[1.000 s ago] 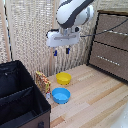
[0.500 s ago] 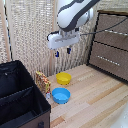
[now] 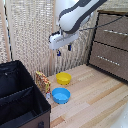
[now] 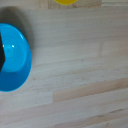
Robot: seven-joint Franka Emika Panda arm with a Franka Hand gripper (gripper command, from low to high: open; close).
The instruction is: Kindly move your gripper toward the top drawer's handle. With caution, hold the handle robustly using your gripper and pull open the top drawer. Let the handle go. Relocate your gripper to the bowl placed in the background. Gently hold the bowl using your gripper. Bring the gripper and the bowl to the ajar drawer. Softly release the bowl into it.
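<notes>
Dresser (image 3: 112,42) at the exterior view's right; top drawer (image 3: 115,30) looks shut, its handle (image 3: 116,32) a horizontal bar, off to that side of the gripper (image 3: 63,50). Fingers hang apart, holding nothing. Black bin (image 3: 20,100) at the exterior view's left. Blue bowl (image 3: 61,95) and yellow bowl (image 3: 63,78) both empty, below the gripper

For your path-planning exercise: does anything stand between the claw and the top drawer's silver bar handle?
Nothing visible does. The white claw hangs above the small yellow plastic bowl; only open air lies between it and the slim silver bar handle on the dark brown dresser at the exterior view's right.
</notes>
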